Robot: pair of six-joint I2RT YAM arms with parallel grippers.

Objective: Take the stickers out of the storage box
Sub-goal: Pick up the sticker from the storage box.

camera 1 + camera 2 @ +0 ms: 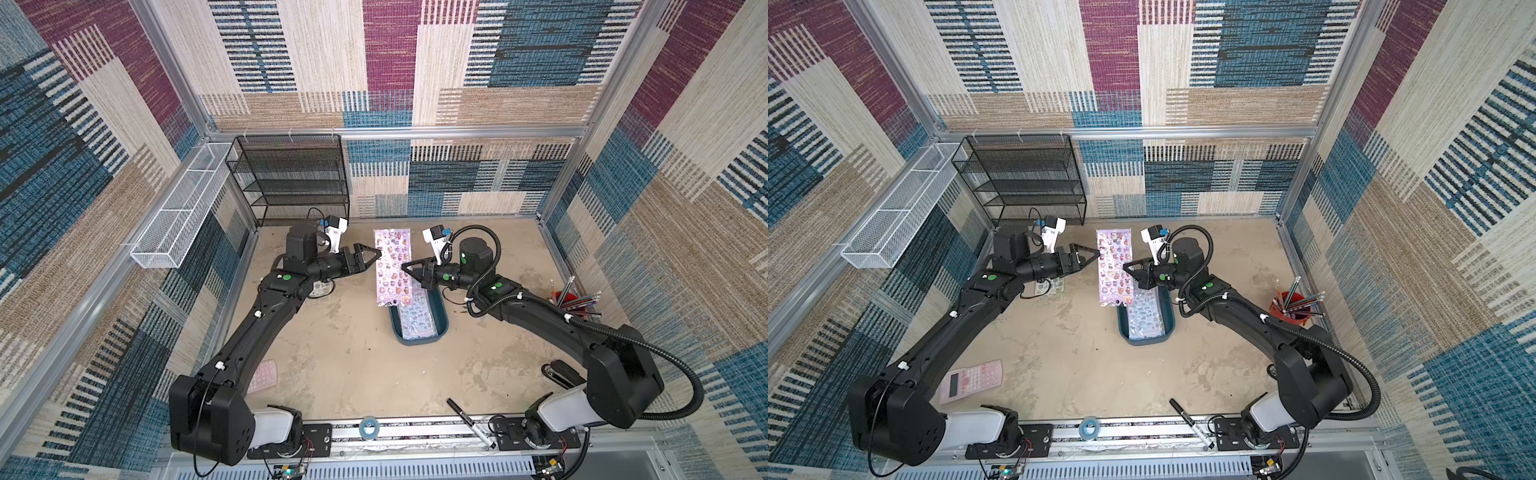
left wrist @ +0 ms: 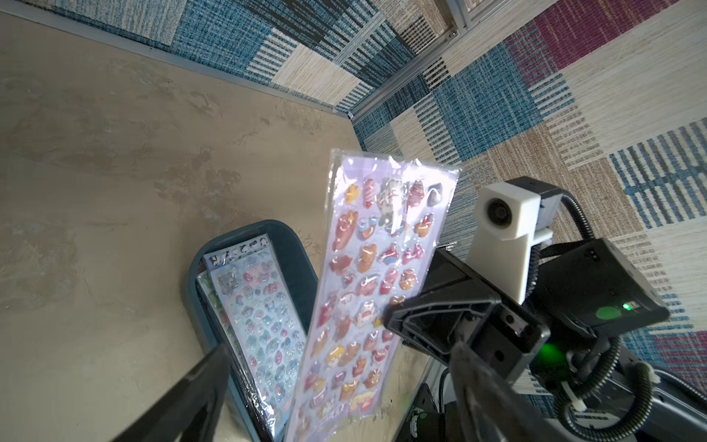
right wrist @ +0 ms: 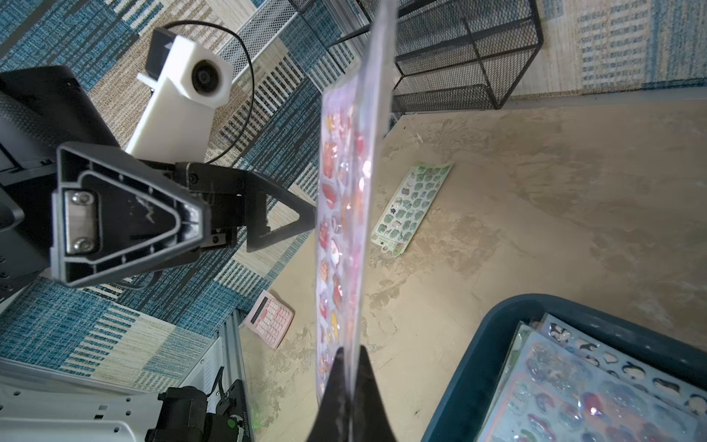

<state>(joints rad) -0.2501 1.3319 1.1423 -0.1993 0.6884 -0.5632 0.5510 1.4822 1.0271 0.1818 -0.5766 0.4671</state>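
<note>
Right fingers [image 1: 415, 269] clench the lilac sheet [image 1: 392, 259] by one long edge, over the storage box [image 1: 443, 321]. Left fingers [image 1: 366, 252], spread, stand at the opposite edge.

Hardly any lettering can be made out; in the right wrist view the green sticker sheet [image 3: 411, 206] lying on the table [image 3: 535, 191] carries a short mark at one end that looks like "3D", though its first character is unsure; the lilac sticker sheet [image 1: 392, 266] has a printed strip at its near end, too small to read; the print on the marker [image 1: 473, 424] and the keys of the pink calculator [image 1: 971, 380] are likewise illegible.
</note>
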